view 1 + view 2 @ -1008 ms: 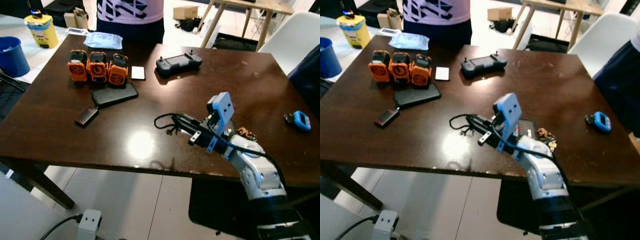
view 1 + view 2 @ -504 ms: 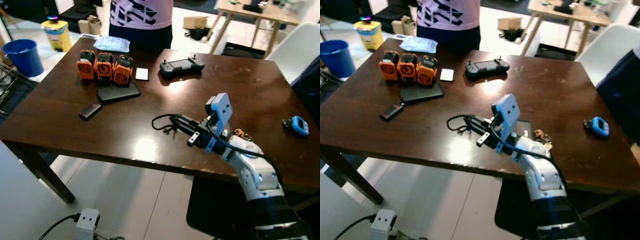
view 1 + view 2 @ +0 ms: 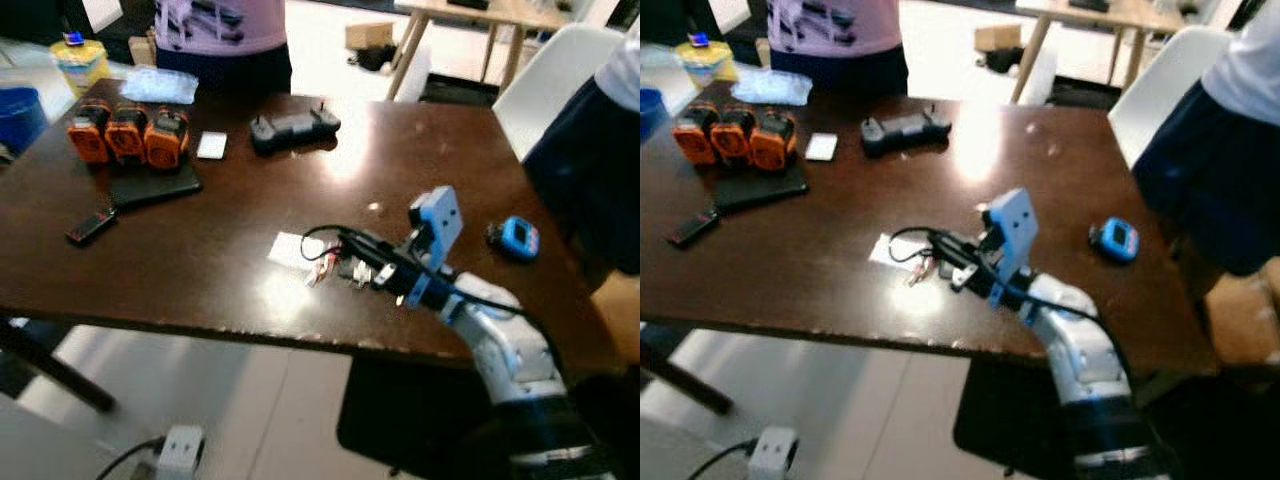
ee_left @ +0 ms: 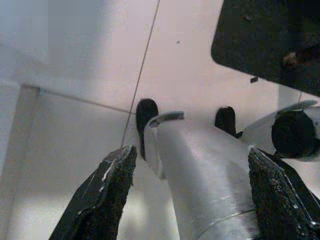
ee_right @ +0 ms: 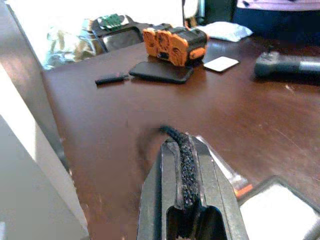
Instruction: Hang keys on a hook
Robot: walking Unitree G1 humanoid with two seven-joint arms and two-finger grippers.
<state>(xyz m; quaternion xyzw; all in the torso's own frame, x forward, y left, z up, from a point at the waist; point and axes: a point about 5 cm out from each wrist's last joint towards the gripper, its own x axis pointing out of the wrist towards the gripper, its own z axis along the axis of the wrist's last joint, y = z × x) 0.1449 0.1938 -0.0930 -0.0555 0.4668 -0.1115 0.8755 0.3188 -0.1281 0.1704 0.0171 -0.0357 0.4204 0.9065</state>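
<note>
My right gripper (image 3: 347, 242) reaches out over the dark wooden table (image 3: 200, 280), shut on a black cord (image 5: 186, 155). The cord loops out past the fingertips (image 3: 318, 234). A few small things lie below it on the tabletop, by a pale flat tag (image 3: 290, 248). In the right wrist view the two fingers press together with the cord (image 5: 170, 132) running between them. My left gripper (image 4: 185, 175) hangs idle and open above the pale tiled floor (image 4: 75, 125), beside my own silver leg (image 4: 205, 170).
Three orange battery packs (image 3: 125, 135), a black phone (image 3: 155, 184), a controller (image 3: 293, 127) and a small black stick (image 3: 90, 226) lie at the table's far left. A blue device (image 3: 519, 238) lies at the right. One person (image 3: 220, 25) stands behind the table, another (image 3: 590, 170) at its right.
The whole picture has shifted as the camera moved, bringing the person on the right into view. My right gripper still holds the cord, and a few small things now show on the table beside a pale tag.
</note>
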